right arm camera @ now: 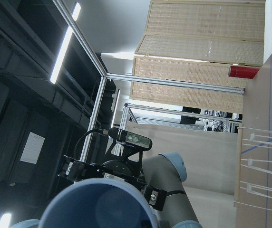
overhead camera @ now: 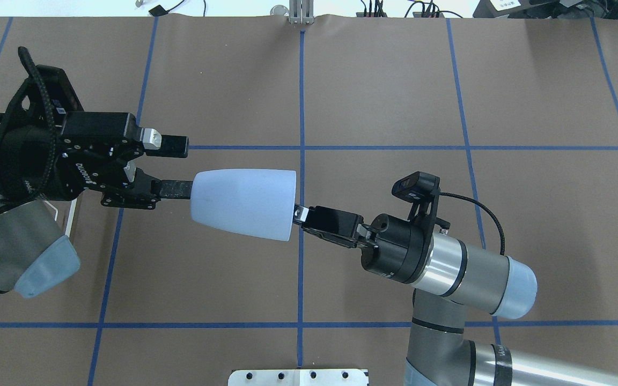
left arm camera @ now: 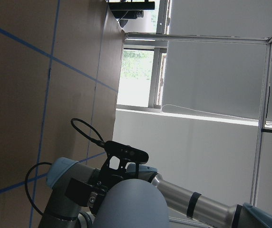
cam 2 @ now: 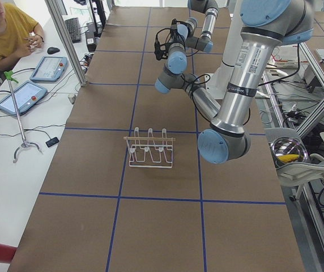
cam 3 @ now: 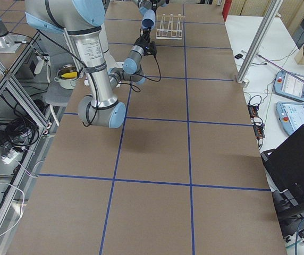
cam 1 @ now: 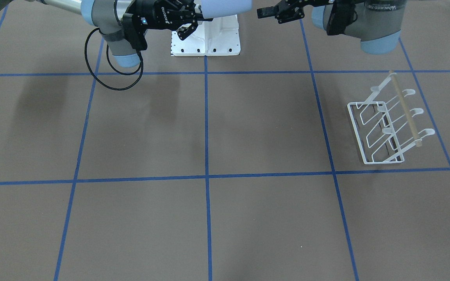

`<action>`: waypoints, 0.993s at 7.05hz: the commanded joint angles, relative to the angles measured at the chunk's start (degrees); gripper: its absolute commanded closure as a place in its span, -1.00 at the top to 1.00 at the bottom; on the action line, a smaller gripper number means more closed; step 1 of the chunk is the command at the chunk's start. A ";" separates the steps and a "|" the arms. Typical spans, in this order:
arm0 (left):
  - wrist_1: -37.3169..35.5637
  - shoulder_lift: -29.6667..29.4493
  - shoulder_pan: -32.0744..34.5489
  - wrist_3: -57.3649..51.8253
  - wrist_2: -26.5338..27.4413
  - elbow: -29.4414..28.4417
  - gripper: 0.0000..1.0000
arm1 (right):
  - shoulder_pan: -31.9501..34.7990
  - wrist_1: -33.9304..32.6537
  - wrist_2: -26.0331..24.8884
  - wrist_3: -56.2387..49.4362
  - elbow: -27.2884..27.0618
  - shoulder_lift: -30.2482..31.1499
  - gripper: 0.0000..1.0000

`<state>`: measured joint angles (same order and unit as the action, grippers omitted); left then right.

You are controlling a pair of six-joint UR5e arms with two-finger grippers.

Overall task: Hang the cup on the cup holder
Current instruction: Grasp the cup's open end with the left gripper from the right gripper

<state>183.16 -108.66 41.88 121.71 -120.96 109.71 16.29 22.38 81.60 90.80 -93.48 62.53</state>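
The cup holder point(cam 1: 389, 130) stands on the table point(cam 1: 248, 128), below and outboard of the left gripper point(overhead camera: 188, 167). The cup point(overhead camera: 242, 203) lies level in mid-air between the tools, its open rim clamped by the right gripper point(overhead camera: 300, 214). The left gripper is level and spread wide, with one fingertip just beside the cup's closed end; contact cannot be confirmed.

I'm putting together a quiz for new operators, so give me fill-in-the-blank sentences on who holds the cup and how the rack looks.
The right gripper is ___ on the rim of the cup.
The left gripper is ___.
The rack holds ___ cups.
The rack stands on the robot's ___ side.
Missing words: shut; open; no; left.
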 commanded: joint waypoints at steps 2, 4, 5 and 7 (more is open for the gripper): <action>0.09 0.46 -0.66 -0.95 -0.07 0.07 0.94 | -0.12 -0.41 -0.66 -0.19 -0.21 -0.48 -1.00; 0.26 0.38 -1.45 -0.95 -0.16 0.16 0.94 | -0.12 -1.29 -0.66 -0.19 -0.13 -0.65 -1.00; 0.26 0.29 -1.71 -0.95 -0.16 0.16 0.94 | -0.12 -1.38 -1.27 -0.19 -0.13 -0.83 -1.00; 0.26 0.38 -1.80 -1.21 -0.07 0.16 0.60 | -0.12 -1.38 -1.36 -0.19 -0.13 -1.18 -1.00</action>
<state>183.42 -108.30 40.16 120.70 -121.05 109.86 16.17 21.04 80.35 90.61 -93.61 61.60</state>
